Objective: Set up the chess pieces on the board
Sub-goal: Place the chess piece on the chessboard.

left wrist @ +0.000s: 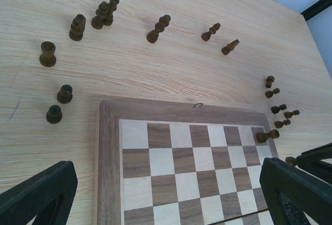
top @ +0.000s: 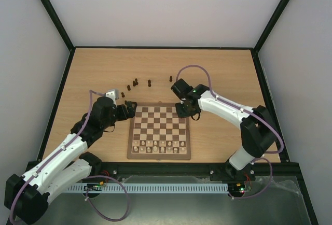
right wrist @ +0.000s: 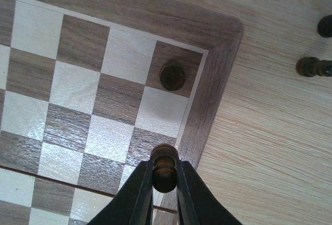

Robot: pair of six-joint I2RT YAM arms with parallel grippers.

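Right pincer (right wrist: 165,172) clamps an upright pawn (right wrist: 165,157) over the board's (right wrist: 218,54) edge file, just short of the corner piece (right wrist: 172,75); left pincer (top: 129,110) open.

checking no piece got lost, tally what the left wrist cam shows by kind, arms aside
board: 1
dark chess pieces: 16 (14 on the table, 1 on the board, 1 in the right gripper)
total: 17
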